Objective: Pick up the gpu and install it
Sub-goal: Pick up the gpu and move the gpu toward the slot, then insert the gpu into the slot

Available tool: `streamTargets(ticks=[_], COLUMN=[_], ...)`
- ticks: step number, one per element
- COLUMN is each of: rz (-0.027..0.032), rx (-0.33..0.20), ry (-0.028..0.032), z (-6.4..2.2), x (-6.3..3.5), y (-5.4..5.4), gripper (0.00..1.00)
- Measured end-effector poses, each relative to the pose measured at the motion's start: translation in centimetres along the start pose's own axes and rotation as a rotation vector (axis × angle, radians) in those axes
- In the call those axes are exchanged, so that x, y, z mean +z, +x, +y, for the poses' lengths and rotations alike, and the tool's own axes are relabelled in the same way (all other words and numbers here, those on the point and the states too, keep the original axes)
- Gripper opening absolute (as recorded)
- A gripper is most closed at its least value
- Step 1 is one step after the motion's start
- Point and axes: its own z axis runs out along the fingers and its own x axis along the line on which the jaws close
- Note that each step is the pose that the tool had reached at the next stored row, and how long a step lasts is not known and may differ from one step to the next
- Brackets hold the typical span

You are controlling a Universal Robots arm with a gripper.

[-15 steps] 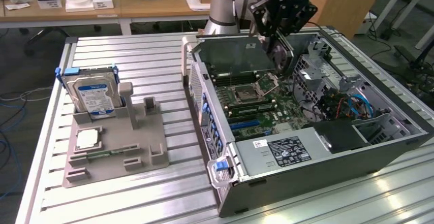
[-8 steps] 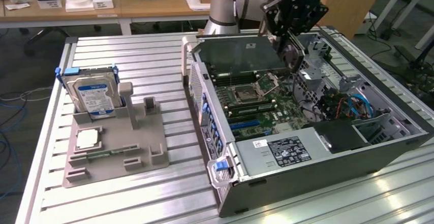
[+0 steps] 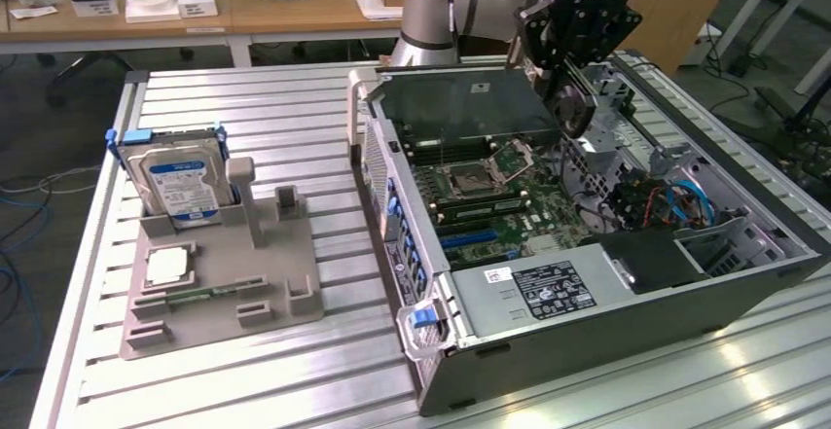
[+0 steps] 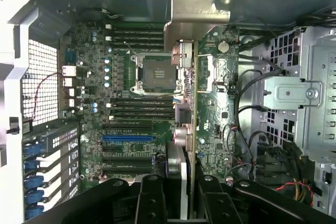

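A lab room with wooden desks [image 3: 299, 16] along the back wall holds a slatted metal counter [image 3: 260, 108]. On the counter lies an open computer case [image 3: 624, 317], side panel off, so the motherboard [image 3: 487, 196] faces up. A boxy power supply [image 3: 546, 288] with a label sits at the near end of the case. Toward the exterior view's left, well apart from the case, stands a grey holder [image 3: 279, 288]. A hard drive [image 3: 182, 181] with a blue-white label is propped upright in it, and a small square processor chip [image 3: 169, 266] lies flat in a recess nearer the front.

The arm reaches in from the far side, and its end effector [image 3: 569, 84] hangs over the far end of the case. It is clamped narrow on the gpu [image 3: 573, 116], one finger on each face of the card. The gpu is held up in the air above the motherboard, not seated in any slot. From the wrist camera the card appears edge-on, running from the black fingers [image 4: 152, 198] out across the board. It passes just beside the empty processor socket [image 4: 157, 72], and its greyish metal bracket [image 4: 191, 9] is at the far end, near the case wall. A blue expansion slot [image 4: 127, 138] lies on the board beside the card.
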Motion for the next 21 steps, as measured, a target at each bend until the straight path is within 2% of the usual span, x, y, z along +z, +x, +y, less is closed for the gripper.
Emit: streamTargets(ticks=[13,21], rz=[0.0000,0.0013], rx=[-0.004,-0.086], ry=[-0.0001,-0.0022], z=[0.00,0.00], x=[0.00,0.00], y=[0.00,0.01], gripper=[0.28,0.28])
